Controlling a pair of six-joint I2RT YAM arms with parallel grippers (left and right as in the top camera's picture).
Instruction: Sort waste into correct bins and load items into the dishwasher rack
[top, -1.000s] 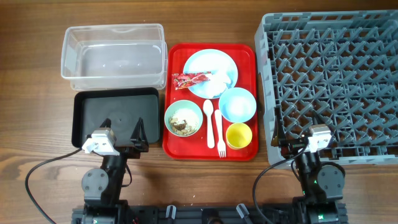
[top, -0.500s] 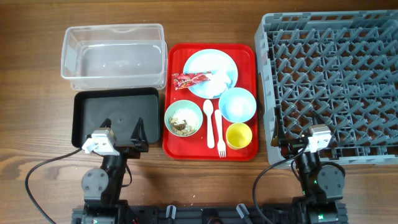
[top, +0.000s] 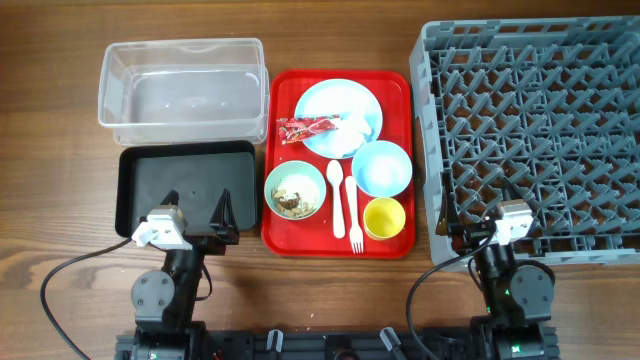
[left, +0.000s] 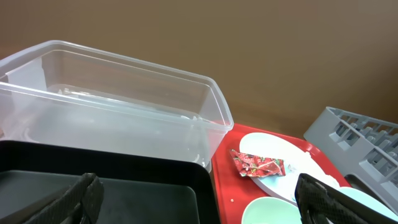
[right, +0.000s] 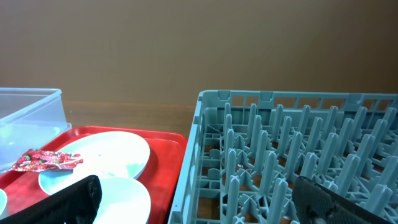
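Note:
On the red tray (top: 400, 85) sit a light blue plate (top: 325, 105) with a red snack wrapper (top: 307, 127) and white tissue (top: 358, 126), a light blue bowl (top: 381, 167), a pale green bowl (top: 294, 189) holding food scraps, a yellow cup (top: 384, 218), a white spoon (top: 335, 190) and a fork (top: 351, 210). The clear tub (top: 182, 90) and black tray (top: 180, 180) lie left; the grey rack (top: 535, 130) lies right. My left gripper (top: 196, 212) is open and empty over the black tray's near edge. My right gripper (top: 475, 215) is open and empty at the rack's near left corner.
The wrapper (left: 258, 164) and plate (left: 280, 155) show in the left wrist view to the right of the clear tub (left: 112, 106). The right wrist view shows the rack (right: 298, 155) and the red tray (right: 168, 143). Bare wooden table (top: 50, 150) lies to the far left and along the front.

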